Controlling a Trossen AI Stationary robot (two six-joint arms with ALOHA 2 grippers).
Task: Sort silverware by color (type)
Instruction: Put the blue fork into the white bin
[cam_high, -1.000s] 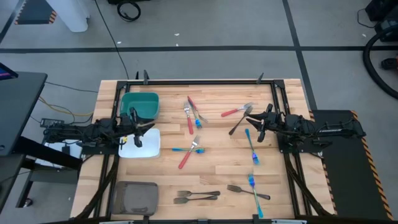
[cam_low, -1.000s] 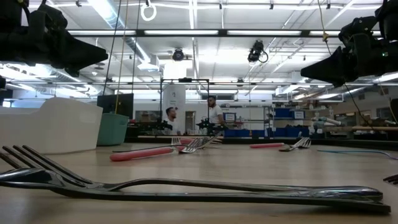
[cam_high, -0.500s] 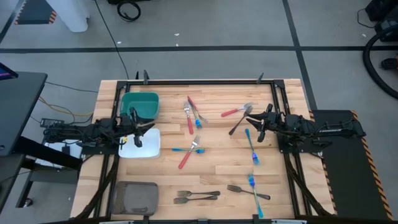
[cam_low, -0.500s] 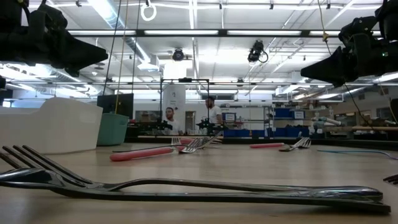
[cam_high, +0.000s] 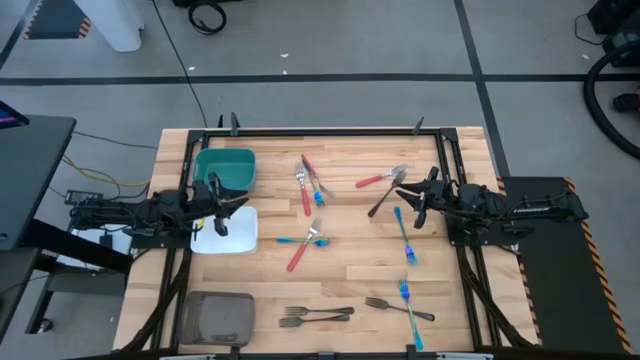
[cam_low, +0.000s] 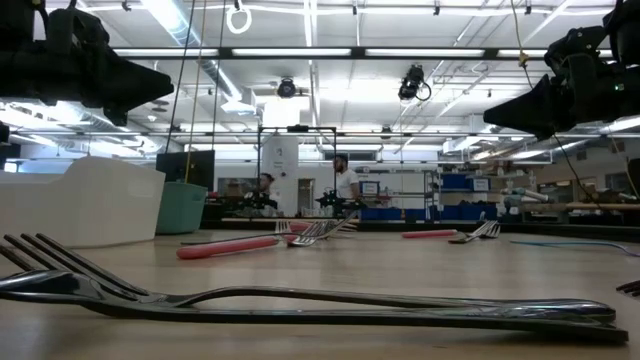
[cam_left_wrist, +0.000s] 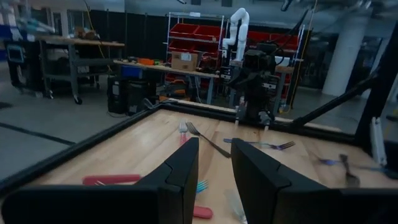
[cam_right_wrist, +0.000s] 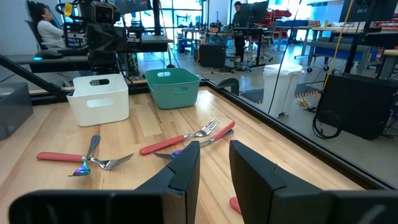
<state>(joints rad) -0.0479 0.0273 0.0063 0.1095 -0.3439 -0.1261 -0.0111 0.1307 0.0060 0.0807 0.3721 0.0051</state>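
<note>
My left pincer (cam_high: 222, 208) hovers over the white bin (cam_high: 240, 238), jaws slightly apart, empty. My right pincer (cam_high: 412, 201) hangs by a grey fork (cam_high: 385, 193), jaws likewise parted, empty. Forks (cam_high: 318, 315) lie scattered across the table (cam_high: 340, 275) between.

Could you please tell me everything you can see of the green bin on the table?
The green bin is a teal, plastic-looking tub, roughly rectangular with rounded corners, upright and open-topped. An oval handle cutout shows in its end wall in the right wrist view. It stands toward the table's far left, right beside the white bin; whether they touch I cannot tell. No silverware shows inside it. The left gripper hangs just by its near edge, jaws parted, holding nothing.
</note>
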